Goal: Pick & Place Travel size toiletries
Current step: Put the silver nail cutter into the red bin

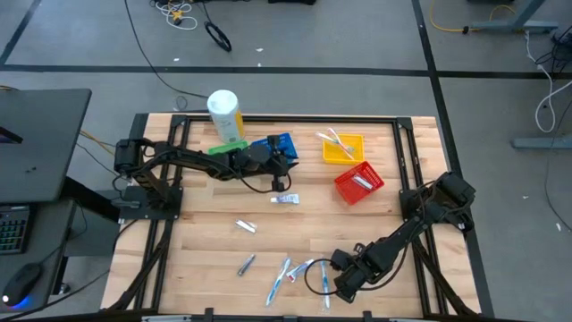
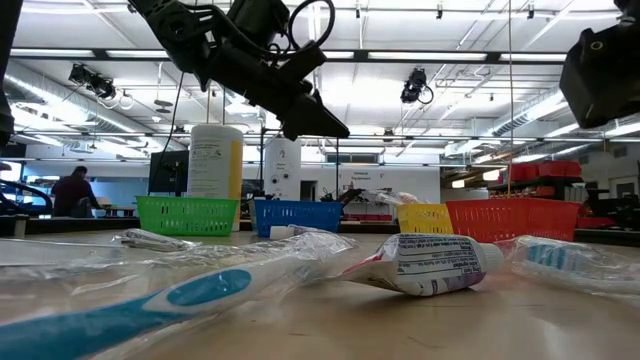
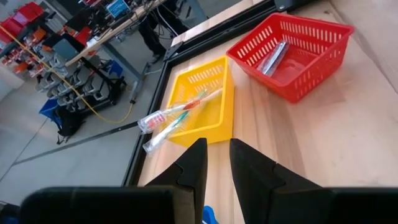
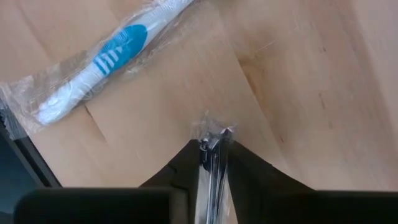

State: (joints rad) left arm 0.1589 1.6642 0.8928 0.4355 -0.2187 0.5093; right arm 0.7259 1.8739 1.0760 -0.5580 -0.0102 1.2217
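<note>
We're mid-pick with the right gripper (image 4: 213, 163), down at the near edge of the pale wooden bench (image 1: 206, 241). It's clenched on a slim item in clear crinkly wrap (image 4: 212, 140); we can't tell for sure what it is, but it looks like a thin toothbrush or razor handle. The wrap tip is sticking out past the fingertips and appears to be touching the bench.

The left gripper (image 3: 215, 163) is hovering over the blue mesh basket (image 1: 279, 147) at the far side, fingers slightly apart and holding nothing.

Loose stock on the bench: a white-and-blue toothbrush in a clear bag (image 4: 99, 59) just beside our grasp, more wrapped brushes (image 1: 279, 279) near it, a white tube with printed label (image 1: 285, 199) mid-bench.

Doing this well:
- Grip is on wrap plus handle, so we're lifting straight up and slowly; film could slip.
- We're clearing the neighbouring bagged brush before traversing.
- Likely target is one of the baskets: yellow mesh basket (image 1: 354, 153) already holding toothbrushes, red mesh basket (image 1: 344, 187) holding a silvery packet. We're matching by type.
- We're releasing low inside the rim.
</note>
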